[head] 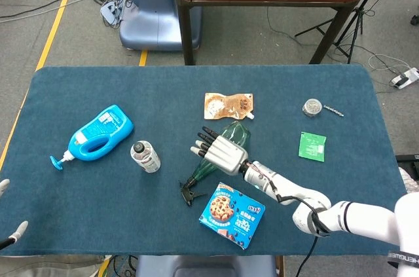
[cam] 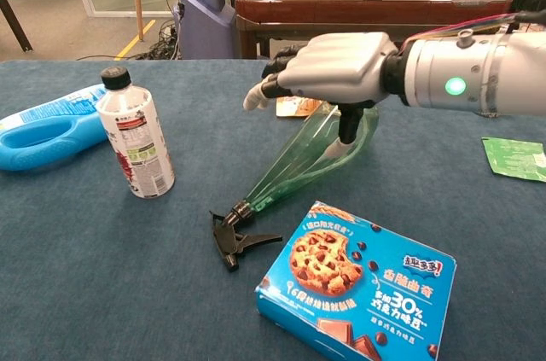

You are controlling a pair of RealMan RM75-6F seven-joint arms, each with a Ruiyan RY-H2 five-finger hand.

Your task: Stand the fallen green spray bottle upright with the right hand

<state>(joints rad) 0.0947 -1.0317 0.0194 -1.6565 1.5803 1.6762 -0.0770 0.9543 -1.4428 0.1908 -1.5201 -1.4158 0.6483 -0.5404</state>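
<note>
Near side: cookie box (head: 233, 214) sits just beside the spray bottle's (head: 219, 155) trigger.
Left: small white bottle (head: 145, 156) stands near.
Far side: brown pouch (head: 227, 105) close to the bottle's base.

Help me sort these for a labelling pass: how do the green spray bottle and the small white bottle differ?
The green spray bottle lies on its side, black trigger toward the table's near edge; the small white bottle stands upright. The green one is see-through and tapered; the white one is opaque with a printed label. The right robot hand is over the green bottle; nothing touches the white one. Both have black tops.

Right hand (head: 221, 150) over fallen bottle (head: 226, 147)
</note>
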